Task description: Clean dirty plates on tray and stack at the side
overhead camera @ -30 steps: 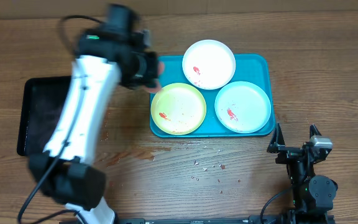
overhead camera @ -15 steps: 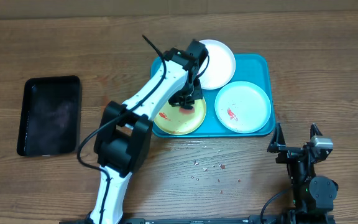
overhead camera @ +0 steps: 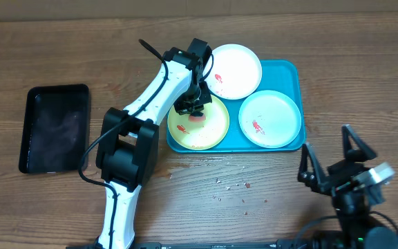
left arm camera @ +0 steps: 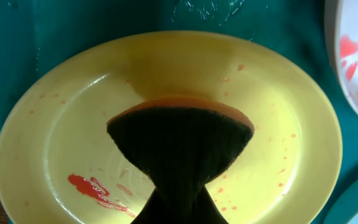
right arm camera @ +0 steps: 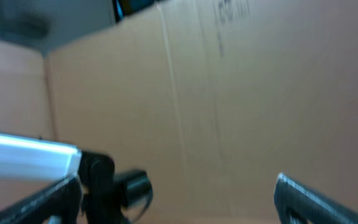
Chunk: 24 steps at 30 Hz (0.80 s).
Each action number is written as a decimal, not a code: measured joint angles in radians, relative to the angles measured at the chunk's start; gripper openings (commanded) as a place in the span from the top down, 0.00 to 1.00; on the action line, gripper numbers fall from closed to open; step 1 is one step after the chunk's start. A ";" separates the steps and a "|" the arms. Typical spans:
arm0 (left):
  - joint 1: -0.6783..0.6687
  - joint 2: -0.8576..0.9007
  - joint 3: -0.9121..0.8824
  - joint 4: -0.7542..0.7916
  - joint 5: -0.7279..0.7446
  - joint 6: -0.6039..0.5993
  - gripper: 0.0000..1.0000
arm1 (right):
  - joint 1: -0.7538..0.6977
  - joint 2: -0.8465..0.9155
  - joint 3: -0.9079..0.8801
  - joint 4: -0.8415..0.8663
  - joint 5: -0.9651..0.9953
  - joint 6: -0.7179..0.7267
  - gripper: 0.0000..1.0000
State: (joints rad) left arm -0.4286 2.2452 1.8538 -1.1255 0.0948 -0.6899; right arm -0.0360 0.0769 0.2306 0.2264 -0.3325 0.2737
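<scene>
The turquoise tray point(overhead camera: 292, 69) holds three plates: a white plate point(overhead camera: 237, 69) at the back, a yellow-green plate point(overhead camera: 209, 131) at front left and a pale mint plate point(overhead camera: 271, 117) at front right, all with red smears. My left gripper point(overhead camera: 195, 111) is shut on an orange sponge with a dark scrub face point(left arm camera: 182, 137). It presses the sponge on the yellow-green plate point(left arm camera: 61, 124), beside a red smear point(left arm camera: 86, 185). My right gripper point(overhead camera: 334, 155) is open and empty at the front right, away from the tray.
A smaller black tray point(overhead camera: 54, 128) lies at the left. Small crumbs point(overhead camera: 233, 187) dot the wood in front of the turquoise tray. The right wrist view shows a cardboard wall point(right arm camera: 229, 93), a white and black arm part and its own open fingers point(right arm camera: 179, 199).
My left arm swung from left of the tray onto the yellow-green plate with the sponge, then slid slightly back-left. My right gripper has risen and tilted toward the camera.
</scene>
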 measured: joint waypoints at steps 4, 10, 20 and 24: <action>-0.003 0.000 0.000 0.002 0.003 0.012 0.96 | 0.000 0.212 0.397 -0.481 0.008 -0.080 0.00; -0.003 0.000 -0.001 0.003 0.006 0.019 0.43 | -0.001 0.788 0.976 -1.142 -0.074 -0.178 0.00; -0.002 0.000 -0.001 0.004 0.006 0.019 0.31 | 0.047 1.429 1.133 -1.126 -0.307 -0.207 0.39; -0.002 0.000 -0.001 0.004 0.006 0.019 0.37 | 0.145 1.506 1.133 -1.066 -0.222 -0.169 0.48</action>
State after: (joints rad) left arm -0.4309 2.2452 1.8530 -1.1217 0.1009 -0.6708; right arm 0.1089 1.5833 1.3632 -0.8398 -0.5549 0.1043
